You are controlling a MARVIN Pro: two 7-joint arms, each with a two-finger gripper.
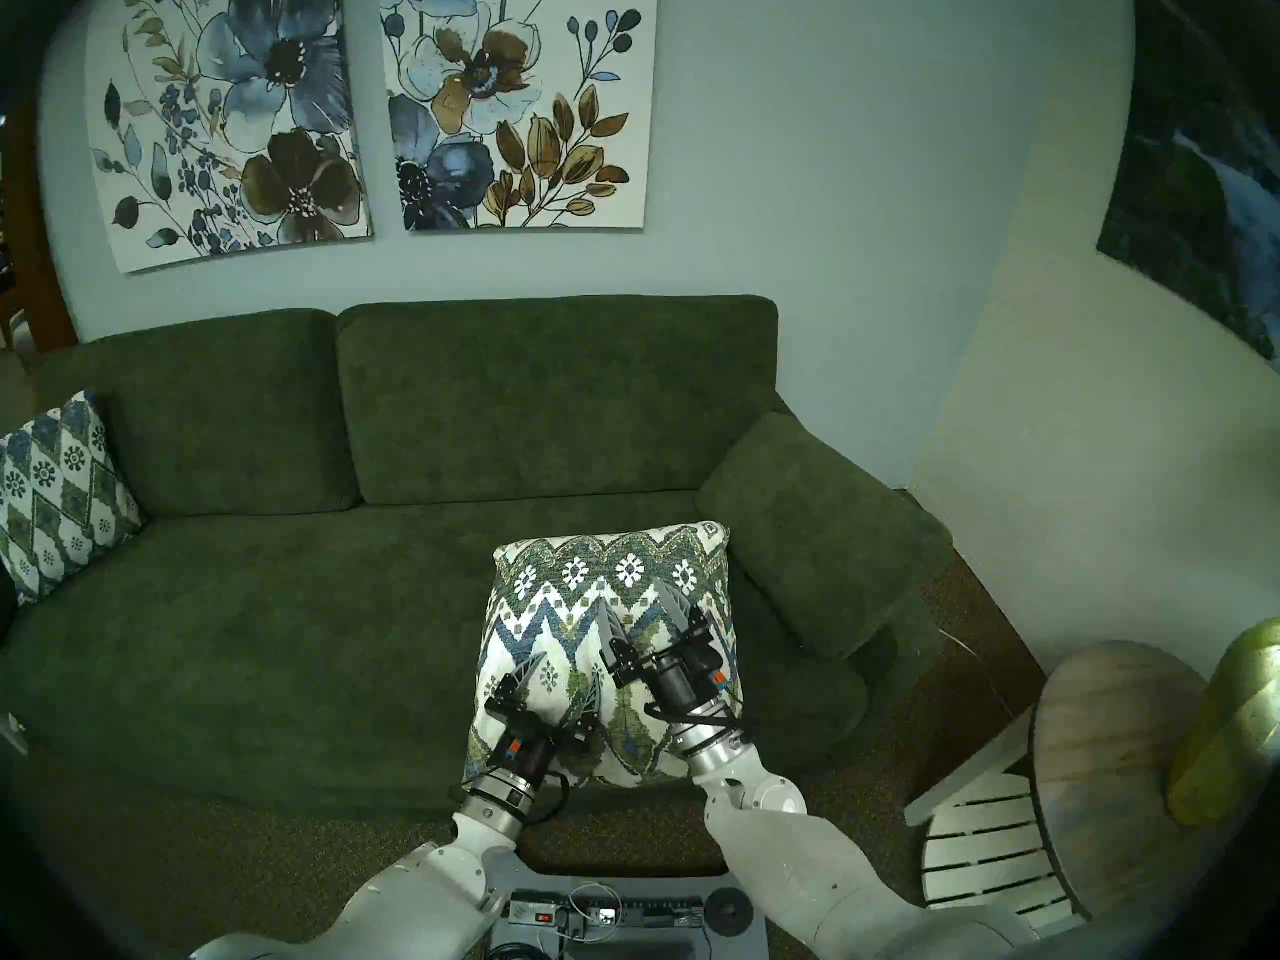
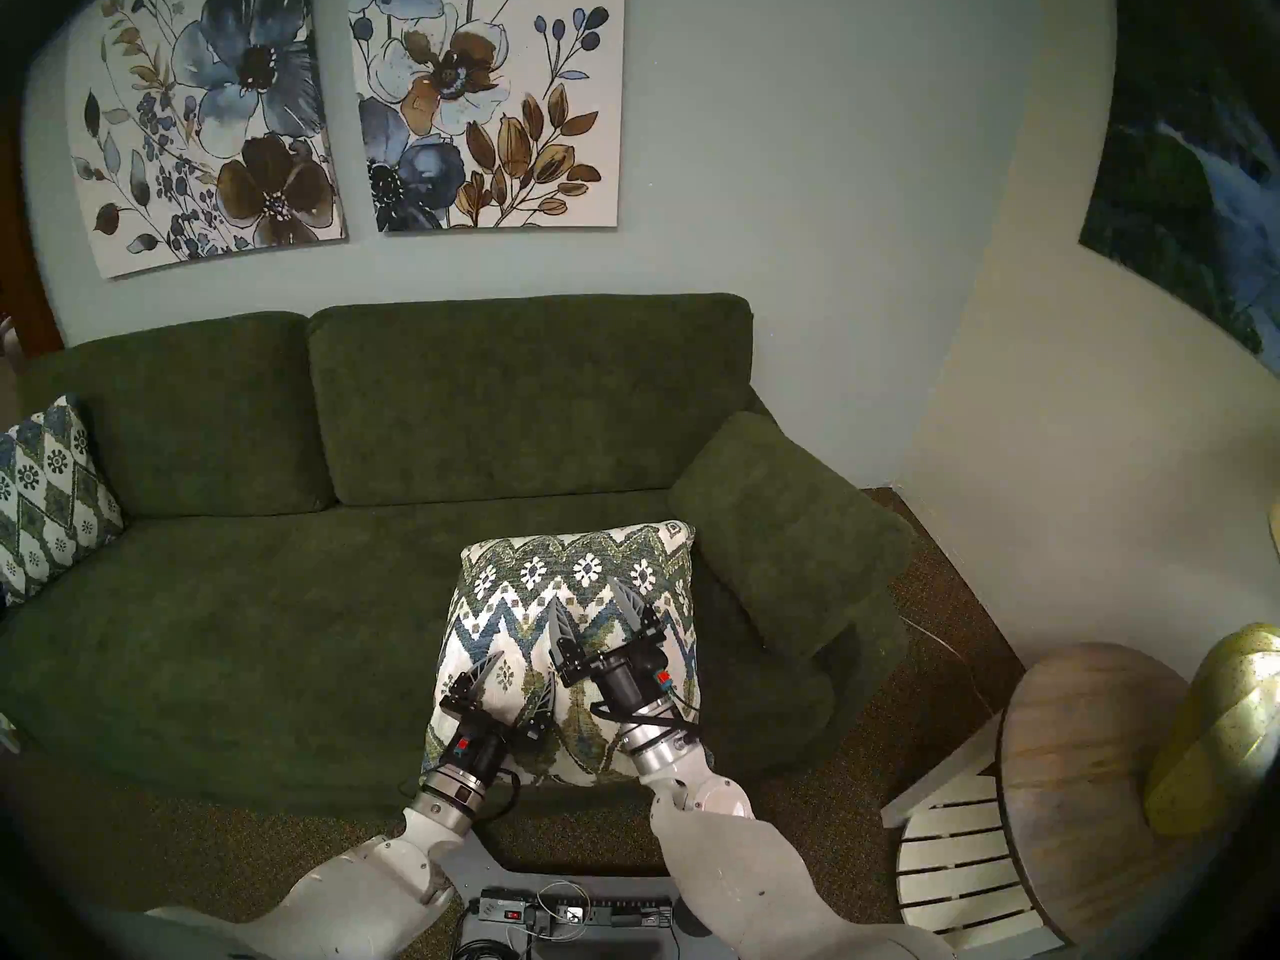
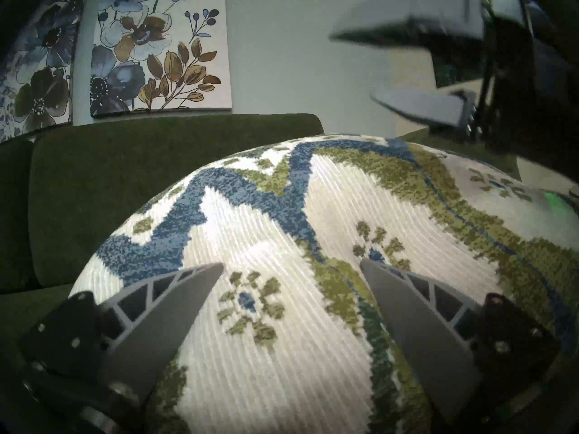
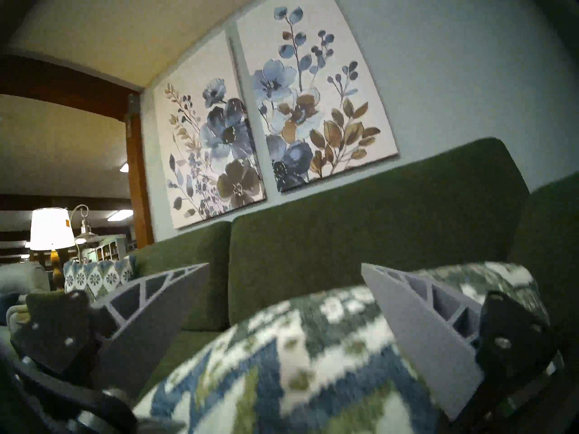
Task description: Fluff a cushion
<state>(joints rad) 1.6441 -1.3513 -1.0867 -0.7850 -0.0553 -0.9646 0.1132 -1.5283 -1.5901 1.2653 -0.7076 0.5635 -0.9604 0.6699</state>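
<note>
The cushion (image 1: 575,612) is a plump square pillow, cream with olive and blue zigzags and flower motifs. It lies on the green sofa seat next to the right armrest (image 1: 817,522). My left gripper (image 1: 566,666) is open over its near left part, fingers (image 3: 175,301) spread just above the fabric (image 3: 282,236). My right gripper (image 1: 634,595) is open over its middle right, also seen in the head right view (image 2: 587,593). The right wrist view shows the cushion (image 4: 297,361) blurred under open fingers (image 4: 423,323).
A smaller, bluer patterned pillow (image 1: 55,494) leans at the sofa's left end. A round wooden side table (image 1: 1122,764) with a yellow-green lamp base (image 1: 1233,723) stands at right, above a white slatted shelf (image 1: 983,841). Two flower canvases (image 1: 374,99) hang on the wall.
</note>
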